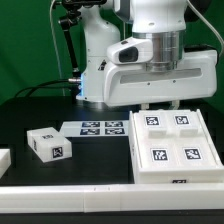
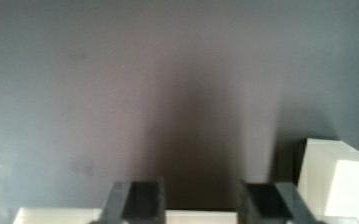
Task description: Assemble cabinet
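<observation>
White moulded plastic, the cabinet looks stiff, light and rather slick, so I judge a side wall or thin rim the best place to take hold (the broad tagged face is far too wide for the jaws). It lies flat on the worktop at the exterior view's right, tagged face up, its long axis seemingly running near to far. By its far side the gripper hangs part-open, clasping nothing.

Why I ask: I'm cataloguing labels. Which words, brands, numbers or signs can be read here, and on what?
No words, brands or numbers are readable.
cabinet: black-and-white square tags, patterns only.
small white block: the same kind of tag.
marker board: tags, too blurred to decode.
</observation>
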{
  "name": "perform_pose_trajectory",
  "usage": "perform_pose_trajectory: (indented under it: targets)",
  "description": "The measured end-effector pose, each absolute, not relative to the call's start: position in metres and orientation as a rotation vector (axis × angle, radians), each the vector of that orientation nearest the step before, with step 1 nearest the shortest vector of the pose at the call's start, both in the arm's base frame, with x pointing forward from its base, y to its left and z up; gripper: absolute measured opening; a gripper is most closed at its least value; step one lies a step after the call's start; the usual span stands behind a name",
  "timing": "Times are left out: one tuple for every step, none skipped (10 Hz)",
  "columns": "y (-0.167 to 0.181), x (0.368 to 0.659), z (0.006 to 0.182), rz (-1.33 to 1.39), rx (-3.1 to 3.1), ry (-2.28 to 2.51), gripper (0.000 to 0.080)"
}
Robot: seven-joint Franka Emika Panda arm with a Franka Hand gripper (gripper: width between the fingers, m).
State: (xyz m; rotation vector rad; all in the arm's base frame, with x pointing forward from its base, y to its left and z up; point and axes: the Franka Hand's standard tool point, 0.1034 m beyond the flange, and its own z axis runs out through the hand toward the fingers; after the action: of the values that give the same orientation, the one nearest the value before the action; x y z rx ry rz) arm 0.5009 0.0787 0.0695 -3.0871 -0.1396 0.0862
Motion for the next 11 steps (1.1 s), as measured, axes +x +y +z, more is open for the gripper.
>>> perform_pose_trajectory:
  targets:
    - [0.075,0.499,0.065,0.099,-3.084,-0.17,0.0199]
    - [0.071,0.5,0.072,0.148,-3.085,-0.171,0.0198]
    - [0.07,0.508,0.086,0.168,-3.086,-0.174,0.0198]
    - [0.069,0.512,0.094,0.186,-3.086,-0.177,0.0198]
    - [0.068,0.517,0.101,0.21,-3.085,-0.179,0.0198]
    - [0.068,0.52,0.104,0.21,-3.086,-0.179,0.0198]
    - [0.068,0.519,0.102,0.214,-3.085,-0.181,0.0198]
    - [0.068,0.518,0.102,0.215,-3.085,-0.181,0.0198]
    - [0.068,0.518,0.102,0.215,-3.085,-0.181,0.0198]
    - [0.069,0.518,0.101,0.216,-3.085,-0.181,0.0198]
    - [0.067,0.519,0.102,0.216,-3.084,-0.192,0.0198]
